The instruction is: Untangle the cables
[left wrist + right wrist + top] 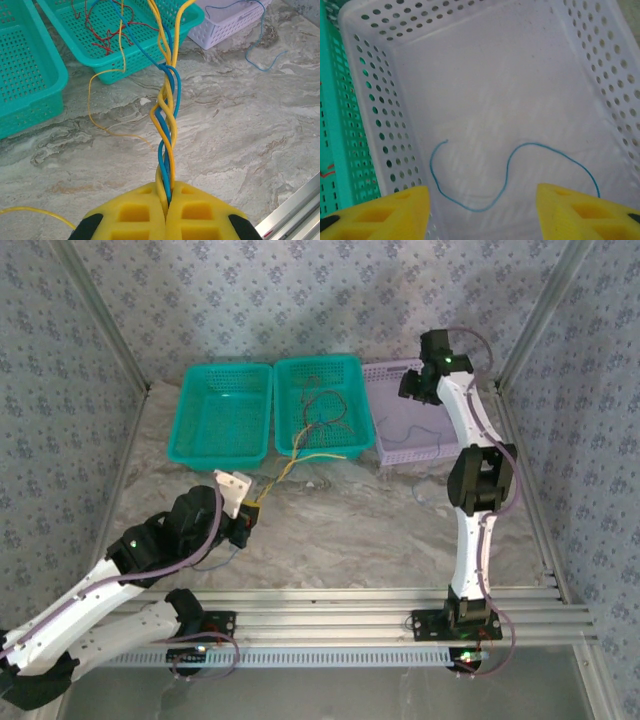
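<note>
My left gripper (pixel 166 205) (pixel 247 510) is shut on a twisted bundle of yellow and blue cables (pixel 167 115), high over the table in front of the baskets. The bundle runs up into the middle teal basket (pixel 192 20), where thin red cables (pixel 107 37) lie. One loose yellow strand (pixel 92 107) loops over the tabletop. My right gripper (pixel 482 210) stands open above the lilac basket (pixel 380 100), with nothing between its fingers. A single blue cable (pixel 510 165) lies curled on that basket's floor just below it.
Three baskets stand in a row at the back: an empty teal one (pixel 185 425), the middle teal one (pixel 318 363), the lilac one (pixel 395 445). A blue strand (pixel 262 40) hangs over the lilac basket's front onto the marble table (pixel 350 530). Aluminium rails (pixel 350 615) border the near edge.
</note>
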